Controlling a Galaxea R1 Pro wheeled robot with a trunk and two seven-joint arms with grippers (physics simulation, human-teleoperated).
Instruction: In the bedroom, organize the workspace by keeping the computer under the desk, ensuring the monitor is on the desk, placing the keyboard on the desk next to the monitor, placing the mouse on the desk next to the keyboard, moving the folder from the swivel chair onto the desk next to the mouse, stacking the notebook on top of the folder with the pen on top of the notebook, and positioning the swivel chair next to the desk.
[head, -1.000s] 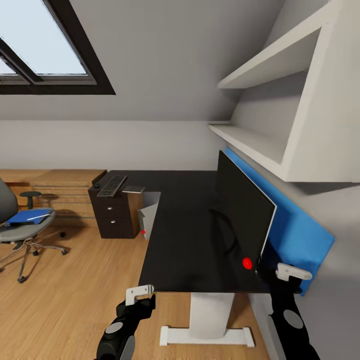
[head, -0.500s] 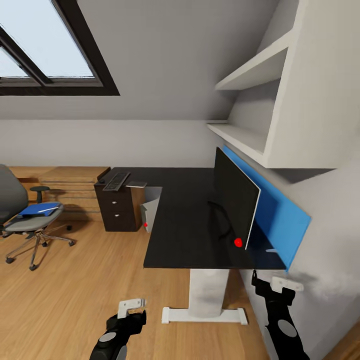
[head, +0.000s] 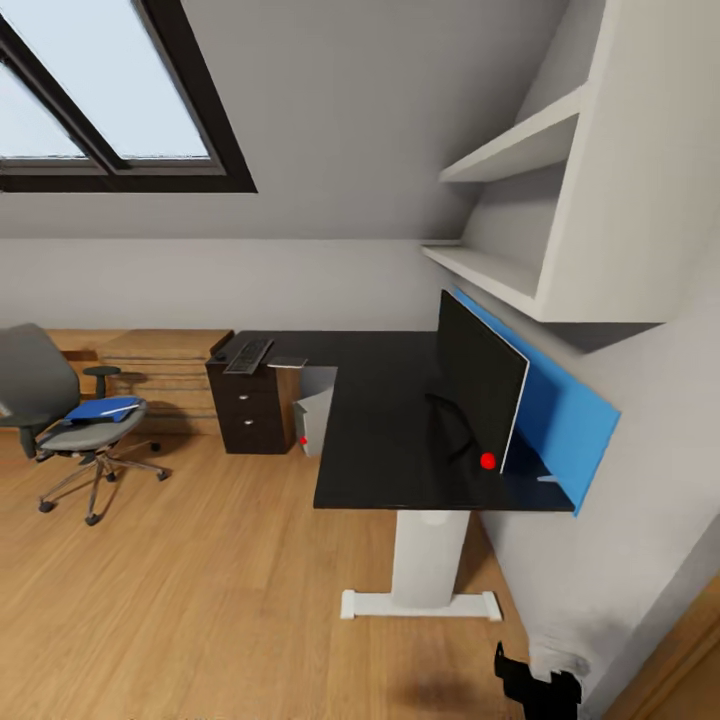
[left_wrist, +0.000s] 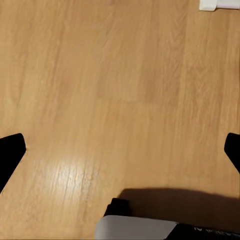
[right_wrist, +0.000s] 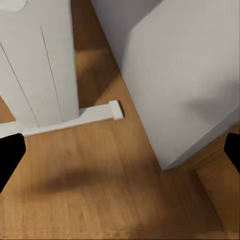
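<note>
Head view: bright blue flat folder (head: 103, 408) lies on grey padded swivel chair (head: 62, 415), far left, well apart from glossy black surface (head: 385, 425). Left claw (left_wrist: 120, 150) nearer, probably; both claws spread wide, empty.

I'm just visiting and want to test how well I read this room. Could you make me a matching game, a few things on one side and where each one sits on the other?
Things:
1. folder
2. keyboard
3. monitor
4. computer

Places:
A. standing on the near part of the desk, by the blue wall panel
B. on the floor under the desk
C. on the seat of the swivel chair
D. at the far end of the desk, above the drawers

Pairs: 1-C, 2-D, 3-A, 4-B
</note>
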